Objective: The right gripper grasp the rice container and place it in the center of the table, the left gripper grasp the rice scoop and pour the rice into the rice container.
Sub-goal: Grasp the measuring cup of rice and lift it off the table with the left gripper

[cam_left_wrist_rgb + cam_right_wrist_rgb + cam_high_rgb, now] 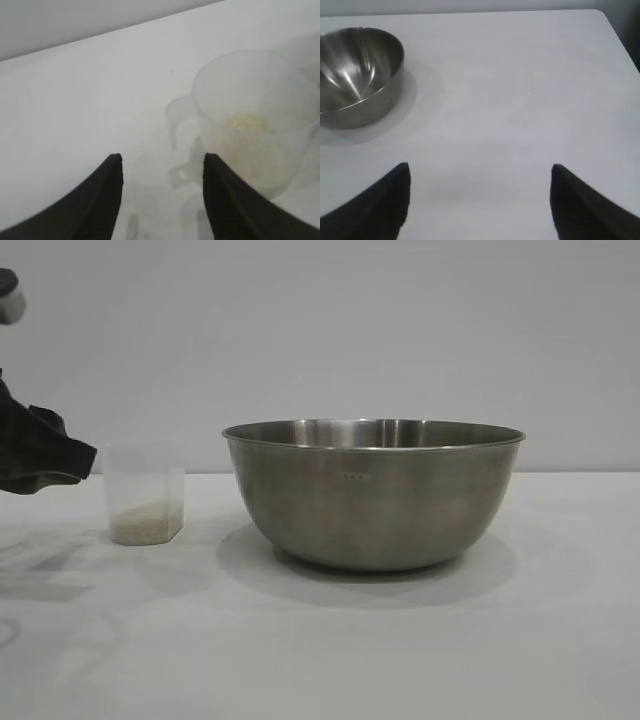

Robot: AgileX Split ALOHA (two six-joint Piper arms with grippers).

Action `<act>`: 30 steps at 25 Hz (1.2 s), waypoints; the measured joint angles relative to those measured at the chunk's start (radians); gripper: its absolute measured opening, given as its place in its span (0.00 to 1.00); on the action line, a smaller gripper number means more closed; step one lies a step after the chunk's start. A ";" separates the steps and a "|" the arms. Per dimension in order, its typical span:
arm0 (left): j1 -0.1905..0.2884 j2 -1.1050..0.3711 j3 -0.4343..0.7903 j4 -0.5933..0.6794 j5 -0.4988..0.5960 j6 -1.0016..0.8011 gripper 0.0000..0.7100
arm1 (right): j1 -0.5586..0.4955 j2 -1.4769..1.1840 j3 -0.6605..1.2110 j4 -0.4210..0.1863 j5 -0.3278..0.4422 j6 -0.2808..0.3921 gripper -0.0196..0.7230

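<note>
In the exterior view, the rice container [373,495], a large round bowl of brushed stainless steel with a thin rolled rim and a small faint mark on its side, stands on the smooth white table [330,650] about midway across it. Just beside it, toward the left arm, stands the rice scoop [145,492], a small translucent plastic measuring cup with a faceted base, upright, holding a shallow layer of rice [147,522], tiny off-white grains at its bottom. The left gripper [75,468] reaches in as a dark shape from the left edge, its tip close beside the scoop's wall; whether they touch cannot be told here. In the left wrist view, the left gripper [162,172] shows two black tapered fingers [102,195] standing apart with bare table between them, clasping nothing; the rice scoop [255,115] is just beside one finger, its curved side handle [181,120] turned toward the gap, the rice [247,122] a pale yellowish patch inside. In the right wrist view, the right gripper [480,172] holds its two dark fingers [375,200] spread wide over bare white table, grasping nothing, while the rice container [357,75] sits well apart from them, its polished inside showing no contents.
</note>
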 joint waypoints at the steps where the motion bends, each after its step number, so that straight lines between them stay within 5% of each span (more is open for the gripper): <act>1: 0.000 0.005 -0.009 0.000 0.000 0.000 0.56 | 0.000 0.000 0.000 0.000 0.000 0.000 0.74; 18: 0.001 0.071 -0.106 -0.033 0.000 0.045 0.56 | 0.000 0.000 0.000 0.000 0.000 0.000 0.74; 27: 0.042 0.110 -0.154 -0.024 0.002 0.045 0.56 | 0.000 0.000 0.000 0.000 0.000 0.000 0.74; 30: 0.042 0.110 -0.156 0.010 0.002 0.045 0.39 | 0.000 0.000 0.000 0.000 0.000 0.000 0.74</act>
